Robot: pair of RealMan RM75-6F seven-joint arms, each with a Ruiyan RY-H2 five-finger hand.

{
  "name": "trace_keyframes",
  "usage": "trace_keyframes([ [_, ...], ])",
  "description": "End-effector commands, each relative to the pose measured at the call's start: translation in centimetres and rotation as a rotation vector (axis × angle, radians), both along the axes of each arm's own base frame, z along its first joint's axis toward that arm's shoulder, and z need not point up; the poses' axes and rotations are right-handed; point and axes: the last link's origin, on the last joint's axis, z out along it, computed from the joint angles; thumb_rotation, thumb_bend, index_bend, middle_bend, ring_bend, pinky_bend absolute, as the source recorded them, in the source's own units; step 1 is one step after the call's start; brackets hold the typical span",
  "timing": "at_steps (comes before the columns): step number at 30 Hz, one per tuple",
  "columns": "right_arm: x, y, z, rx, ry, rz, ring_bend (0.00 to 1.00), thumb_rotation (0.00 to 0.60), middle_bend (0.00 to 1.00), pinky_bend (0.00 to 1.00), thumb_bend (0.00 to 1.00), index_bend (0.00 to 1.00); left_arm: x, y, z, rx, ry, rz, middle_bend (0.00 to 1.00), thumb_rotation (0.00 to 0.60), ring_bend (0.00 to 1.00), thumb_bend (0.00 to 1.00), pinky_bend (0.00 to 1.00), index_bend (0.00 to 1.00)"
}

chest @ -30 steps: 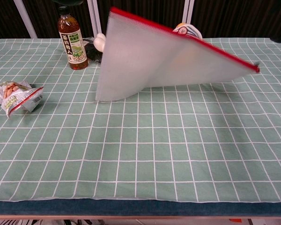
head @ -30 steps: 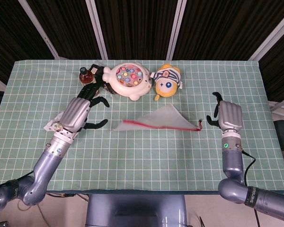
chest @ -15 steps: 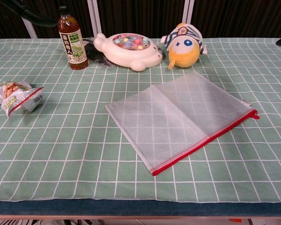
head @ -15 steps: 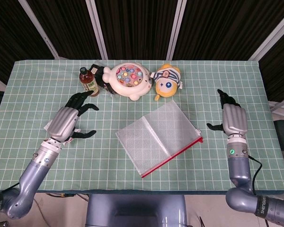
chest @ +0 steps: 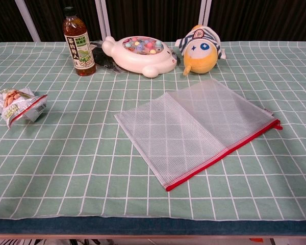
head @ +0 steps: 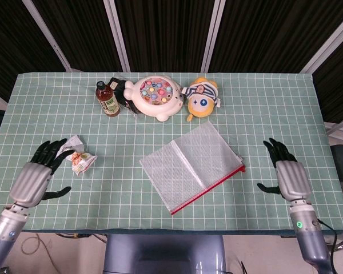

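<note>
Pouch: mesh zip pouch [head: 192,166] flat mid-table, nothing inside, laid down
Left hand [head: 33,178]: released, empty, beside snack packet [head: 79,160] near left edge
Right hand [head: 290,176]: released, empty, near right edge

Neither hand shows in the chest view. In the head view both arms are cut off by the lower edge. The dark packet [head: 123,91] behind the bottle [head: 107,99] is mostly hidden; its print seems too small to read.
</note>
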Motion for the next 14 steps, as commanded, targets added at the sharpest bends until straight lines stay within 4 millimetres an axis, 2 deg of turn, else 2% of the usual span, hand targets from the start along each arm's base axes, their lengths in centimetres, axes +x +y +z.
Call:
trace_keyframes([
  [1,-4.1,4.1,1.3,-0.001,0.05,-0.015,0.0,0.6,0.0,0.23,0.04,0.0,-3.7,-2.9,0.8,0.044,0.057,0.066,0.0,0.6,0.0,0.08,0.0,0.08],
  [5,-6.8,5.6,2.1,-0.052,0.094,-0.022,0.0,0.6,0.0,0.22,0.04,0.0,-6.6,-4.7,1.3,0.092,0.081,0.135,0.0,0.6,0.0,0.07,0.0,0.04],
  [9,-7.8,5.7,2.7,-0.113,0.073,-0.02,0.0,0.6,0.0,0.22,0.05,0.0,-8.5,-5.8,1.7,0.134,0.084,0.185,0.0,0.6,0.0,0.07,0.0,0.03],
  [14,-8.4,5.7,2.8,-0.182,0.101,-0.061,0.0,0.6,0.0,0.22,0.05,0.0,-8.8,-5.8,1.8,0.178,0.065,0.204,0.0,0.6,0.0,0.07,0.0,0.02],
])
